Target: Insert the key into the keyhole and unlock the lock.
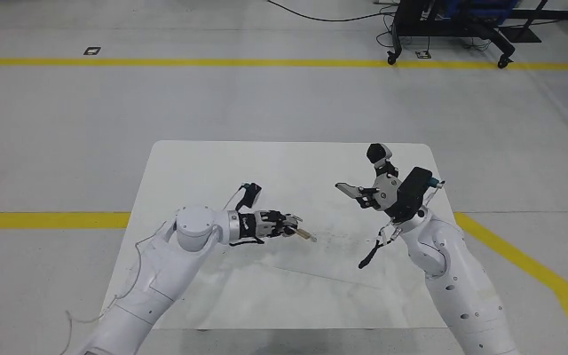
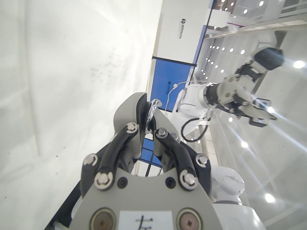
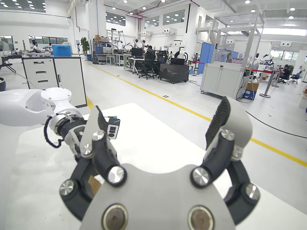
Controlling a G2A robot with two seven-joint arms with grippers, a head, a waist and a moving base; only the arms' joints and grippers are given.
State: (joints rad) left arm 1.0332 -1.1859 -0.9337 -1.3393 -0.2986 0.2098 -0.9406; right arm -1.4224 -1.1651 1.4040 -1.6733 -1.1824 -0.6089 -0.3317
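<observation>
Padlock point(image 2: 151, 111), pinched in the left jaws over the tabletop point(image 1: 266, 169), points lengthwise toward the right jaws, which gape wide and empty, well apart from it.

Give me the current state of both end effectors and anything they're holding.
left end effector: shut on the padlock's shackle
padlock: clamped between the left end effector's fingers, body sticking out free
right end effector: open wide, empty
</observation>
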